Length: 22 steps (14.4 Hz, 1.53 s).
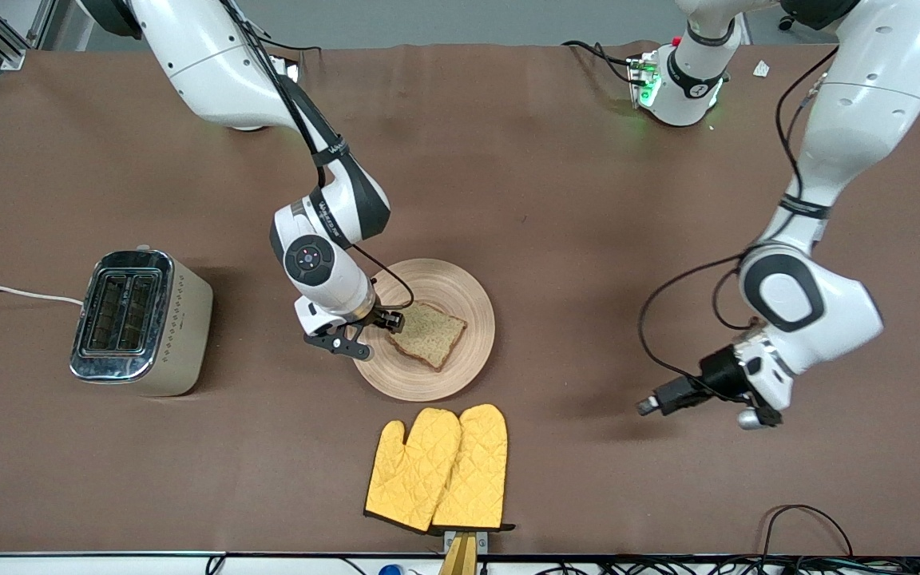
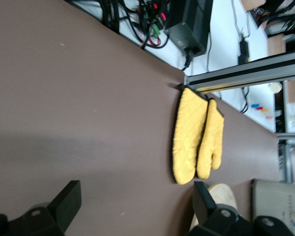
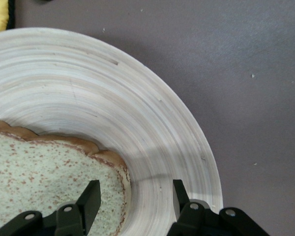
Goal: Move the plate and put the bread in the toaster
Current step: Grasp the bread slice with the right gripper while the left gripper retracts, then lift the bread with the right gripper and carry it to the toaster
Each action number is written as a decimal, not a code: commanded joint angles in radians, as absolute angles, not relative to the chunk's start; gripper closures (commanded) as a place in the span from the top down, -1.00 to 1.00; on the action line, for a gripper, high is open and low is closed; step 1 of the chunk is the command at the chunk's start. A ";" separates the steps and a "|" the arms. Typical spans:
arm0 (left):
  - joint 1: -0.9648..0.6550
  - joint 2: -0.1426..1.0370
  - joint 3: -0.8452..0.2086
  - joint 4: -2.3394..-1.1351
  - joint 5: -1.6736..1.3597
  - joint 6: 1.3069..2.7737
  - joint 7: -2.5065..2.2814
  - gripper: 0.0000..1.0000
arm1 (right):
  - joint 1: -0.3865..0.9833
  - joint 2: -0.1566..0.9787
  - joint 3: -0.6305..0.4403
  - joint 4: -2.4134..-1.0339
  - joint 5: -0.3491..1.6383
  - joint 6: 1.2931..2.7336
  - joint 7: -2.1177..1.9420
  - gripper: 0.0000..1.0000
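Right now your right gripper [image 1: 376, 331] sits low over the plate [image 1: 460, 291], at the rim facing the toaster [image 1: 143, 322], roughly the plate's nine o'clock in the front view. Its jaws are spread, and in the right wrist view one fingertip [image 3: 91, 196] hangs over the crust corner of the bread [image 3: 44, 177] while the other [image 3: 179, 194] hangs over bare plate [image 3: 113, 93] just inside the rim; you cannot tell from these pictures whether either pad touches anything. The bread [image 1: 428, 333] lies flat on the plate, off-centre toward five o'clock, with its nearest corner under your gripper. The plate rests on the brown table [image 1: 588, 200] near the middle, and the toaster stands well apart from it toward the right arm's end of the table, upright, both slots facing up, its white cord [image 1: 13, 291] running off at nine o'clock. A pair of yellow oven mitts [image 1: 440, 471] lies at the plate's six o'clock, nearer to the front camera, close to the plate but not touching it. Your left gripper [image 1: 652, 403] hangs over bare table toward the left arm's end, well apart from the plate at about four o'clock from it, and that arm is moving. Its jaws are spread wide with nothing between them; in the left wrist view you see both fingers [image 2: 69, 196] with the mitts [image 2: 196, 135], an edge of the plate [image 2: 226, 196] and a side of the toaster [image 2: 275, 201] past them.
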<state>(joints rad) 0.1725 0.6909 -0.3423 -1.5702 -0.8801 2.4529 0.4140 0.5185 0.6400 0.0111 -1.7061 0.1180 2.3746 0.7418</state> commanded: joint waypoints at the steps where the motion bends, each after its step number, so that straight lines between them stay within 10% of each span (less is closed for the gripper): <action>1: 0.166 0.692 -0.331 -1.473 -0.690 2.373 0.274 1.00 | 0.545 0.656 0.002 -1.695 0.140 2.385 0.756 -0.03; 12: 0.161 0.398 -0.330 -1.442 0.027 1.969 -0.122 1.00 | 0.554 0.683 0.002 -1.661 0.141 2.430 0.865 -0.99; 22: 0.219 0.155 -0.331 -1.440 0.104 1.681 -0.055 1.00 | 0.335 0.496 -0.008 -1.330 -0.077 1.625 0.490 -0.99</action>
